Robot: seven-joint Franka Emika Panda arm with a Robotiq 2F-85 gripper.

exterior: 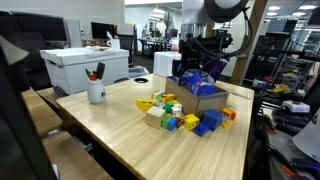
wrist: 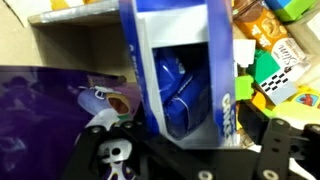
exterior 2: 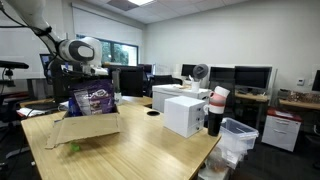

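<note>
In the wrist view a blue and white carton (wrist: 185,60) stands upright between the jaws of my gripper (wrist: 190,115). The jaws are spread wide on either side of it; the right finger (wrist: 250,100) sits close against the carton's side, and I cannot see whether it grips. A purple snack bag (wrist: 40,110) lies just left of the carton, inside a cardboard box (wrist: 75,40). In both exterior views the gripper (exterior: 197,70) (exterior 2: 92,80) hangs down into that cardboard box (exterior: 208,101) (exterior 2: 85,128), right beside the purple bag (exterior 2: 92,100).
Several coloured toy blocks (exterior: 170,112) (wrist: 280,60) lie on the wooden table beside the box. A white mug with pens (exterior: 96,92) and a white carton (exterior: 85,65) (exterior 2: 185,115) stand farther off. A dark cup (exterior 2: 215,118) is at the table's edge, a bin (exterior 2: 238,135) beyond.
</note>
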